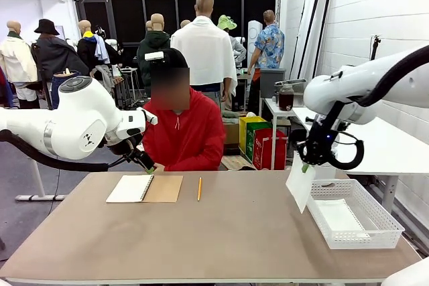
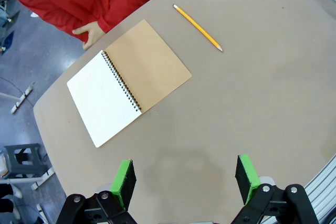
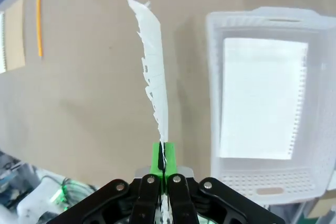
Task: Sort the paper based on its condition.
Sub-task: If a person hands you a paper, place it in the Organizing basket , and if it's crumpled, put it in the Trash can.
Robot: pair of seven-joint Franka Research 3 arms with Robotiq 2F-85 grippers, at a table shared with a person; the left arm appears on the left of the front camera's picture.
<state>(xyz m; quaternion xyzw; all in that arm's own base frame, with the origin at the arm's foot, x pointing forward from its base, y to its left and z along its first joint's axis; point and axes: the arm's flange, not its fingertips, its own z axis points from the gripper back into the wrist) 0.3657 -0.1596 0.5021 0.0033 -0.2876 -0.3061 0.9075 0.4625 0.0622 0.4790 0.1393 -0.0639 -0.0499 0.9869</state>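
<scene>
So it's a big open workshop kind of room with a brown table (image 1: 221, 232) in the middle, and a person in a red hoodie (image 1: 184, 132) sitting at the far side.

The right tool (image 3: 164, 156) is clamped all the way shut on a sheet of paper (image 3: 153, 64). Its green pads (image 3: 156, 157) are pinched together with the top edge of the sheet between them. In the right wrist view you see the sheet edge-on, and one side of it is ragged, with the little torn tabs you get from ripping a page out of a spiral binding. From the front, that sheet (image 1: 299, 182) hangs down from the tool, up off the table, just beside the left rim of the white mesh basket (image 1: 382, 222), not over it. There's another white sheet (image 3: 260, 98) lying flat on the bottom of the basket, with a perforated strip down one edge.

The left tool (image 2: 184, 179) is wide open with nothing between its fingers (image 2: 124, 179). It hovers over a bare patch of the table, not touching anything. In the front view it sits up near the far left of the table, close to the person.

On the table there's a spiral notebook (image 2: 128, 82) lying open, blank page on one side, brown cover folded out on the other. A yellow pencil (image 2: 198, 27) lies near it but apart. The person's hand (image 2: 90, 32) rests at the table edge, just beside the notebook's corner.
</scene>
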